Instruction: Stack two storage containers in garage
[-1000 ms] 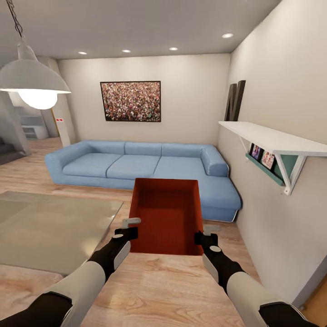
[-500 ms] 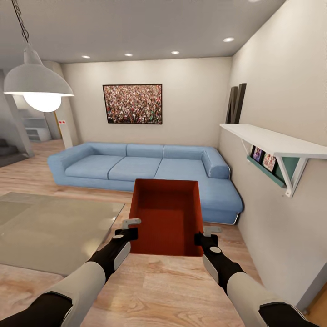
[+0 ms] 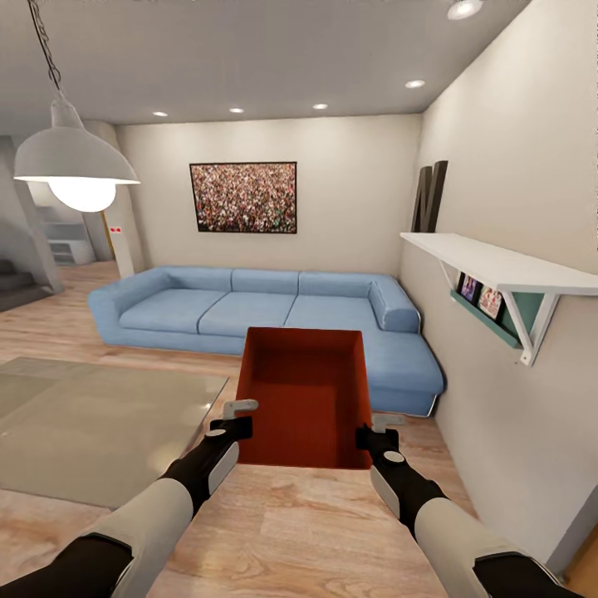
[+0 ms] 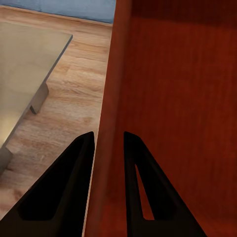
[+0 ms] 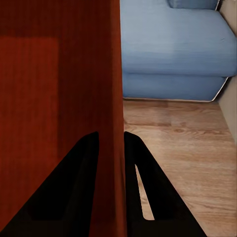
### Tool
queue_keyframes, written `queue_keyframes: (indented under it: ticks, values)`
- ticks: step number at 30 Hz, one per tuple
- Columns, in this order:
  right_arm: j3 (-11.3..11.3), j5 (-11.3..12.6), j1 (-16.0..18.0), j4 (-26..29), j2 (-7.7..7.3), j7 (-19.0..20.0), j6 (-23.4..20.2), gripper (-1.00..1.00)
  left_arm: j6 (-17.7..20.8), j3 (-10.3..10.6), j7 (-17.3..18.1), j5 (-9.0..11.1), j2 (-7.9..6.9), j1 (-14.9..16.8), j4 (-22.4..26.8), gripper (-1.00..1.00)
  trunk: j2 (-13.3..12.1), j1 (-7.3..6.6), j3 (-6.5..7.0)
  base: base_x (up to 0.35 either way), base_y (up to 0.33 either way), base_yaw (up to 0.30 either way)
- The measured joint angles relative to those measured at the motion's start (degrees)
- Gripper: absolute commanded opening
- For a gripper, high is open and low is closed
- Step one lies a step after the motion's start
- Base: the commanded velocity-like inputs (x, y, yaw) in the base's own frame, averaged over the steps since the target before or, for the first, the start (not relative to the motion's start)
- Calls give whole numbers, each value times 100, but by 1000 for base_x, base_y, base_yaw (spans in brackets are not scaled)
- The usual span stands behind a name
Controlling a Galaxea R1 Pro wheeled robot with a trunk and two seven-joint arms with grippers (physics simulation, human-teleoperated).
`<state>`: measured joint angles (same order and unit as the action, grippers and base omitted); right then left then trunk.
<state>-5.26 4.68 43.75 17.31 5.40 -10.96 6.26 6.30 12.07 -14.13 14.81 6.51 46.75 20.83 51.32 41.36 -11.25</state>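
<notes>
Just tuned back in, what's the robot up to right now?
It is carrying one red-orange storage container in both arms in the living room. The left gripper pinches one side wall and the right gripper pinches the opposite wall, one finger inside and one outside each. The container is held above the wood floor, facing the blue sofa.

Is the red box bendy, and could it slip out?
Probably stiff: the box keeps straight walls though held by its two side walls. It looks smooth, so it might slip. The left gripper and right gripper each pinch one wall.
</notes>
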Motion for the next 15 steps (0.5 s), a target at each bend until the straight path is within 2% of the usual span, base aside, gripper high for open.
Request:
queue_keyframes:
  ticks: [15]
  values:
    - [0,1,0,0,-2,2,-2,-100,0,0,-3,0,2,0,-2,-100,0,0,132,0,0,0]
